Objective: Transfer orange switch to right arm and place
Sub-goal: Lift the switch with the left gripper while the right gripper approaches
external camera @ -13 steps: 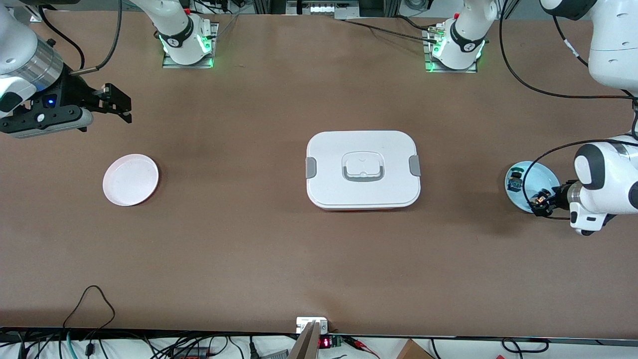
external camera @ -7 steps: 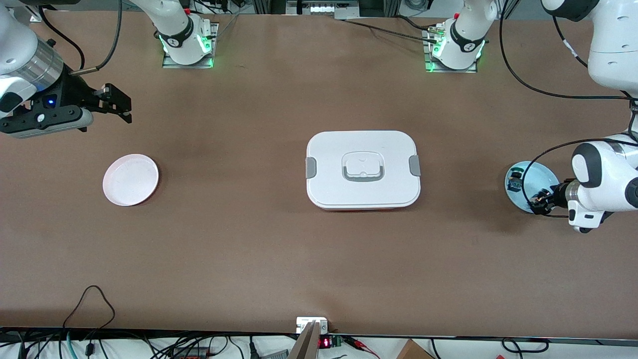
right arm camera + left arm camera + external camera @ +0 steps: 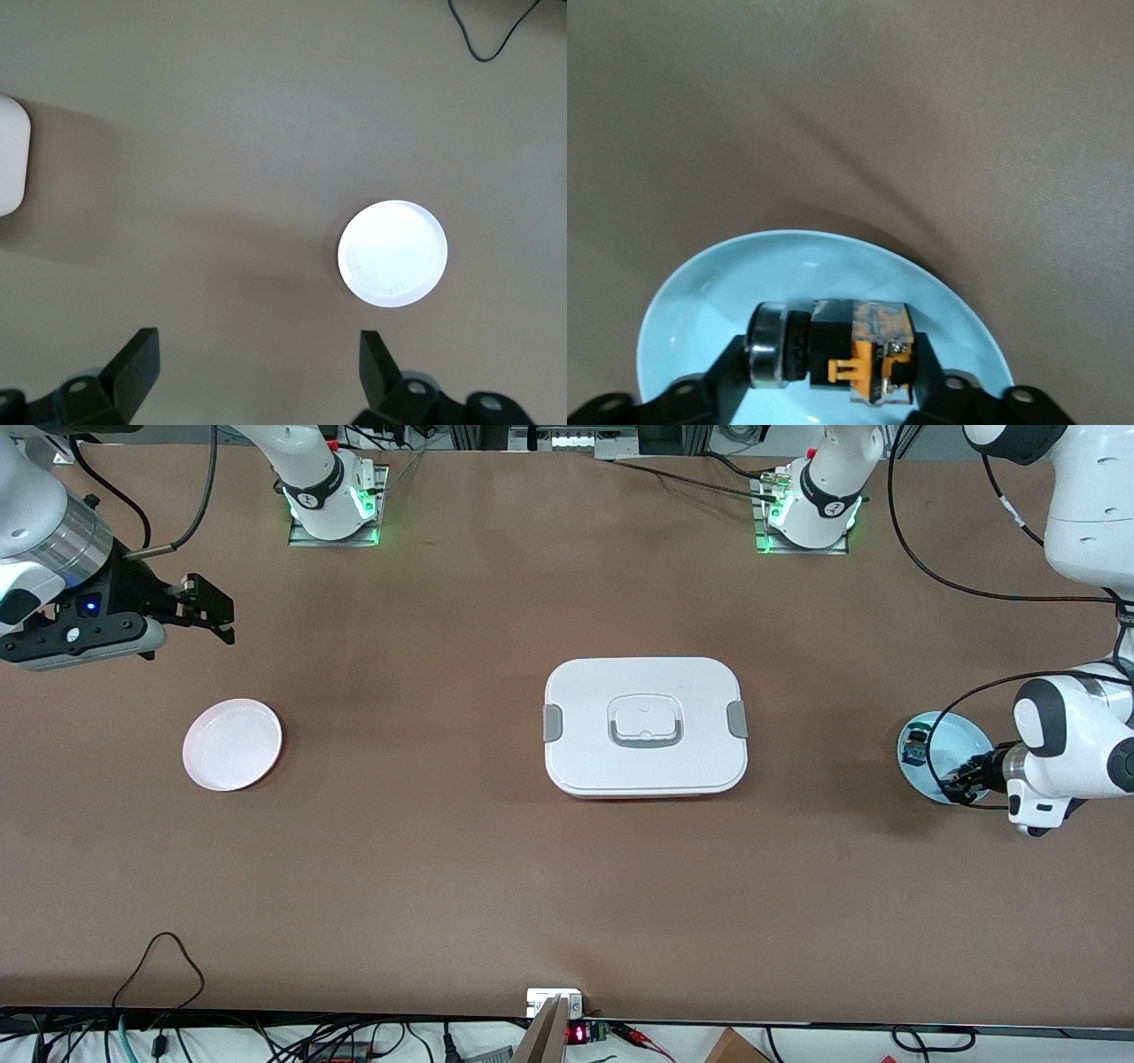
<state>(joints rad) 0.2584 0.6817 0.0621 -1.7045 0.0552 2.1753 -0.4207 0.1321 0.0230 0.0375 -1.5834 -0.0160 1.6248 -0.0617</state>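
The orange switch (image 3: 859, 341), black with an orange-copper body and a silver ring, lies across the light blue plate (image 3: 700, 301). My left gripper (image 3: 828, 359) is closing on it, one finger by the silver ring and the other by the orange end. In the front view the left gripper (image 3: 961, 782) is low over the blue plate (image 3: 952, 737) at the left arm's end of the table. My right gripper (image 3: 217, 611) is open and empty, and waits in the air at the right arm's end. It also shows in the right wrist view (image 3: 257, 354).
A small blue-and-green part (image 3: 912, 755) lies on the blue plate. A pale pink plate (image 3: 232, 744) sits on the table near the right gripper, and shows in the right wrist view (image 3: 392, 253). A white lidded box (image 3: 645, 726) stands mid-table.
My left wrist and gripper have shifted slightly toward the middle of the table, over the blue plate. The right arm has not moved.
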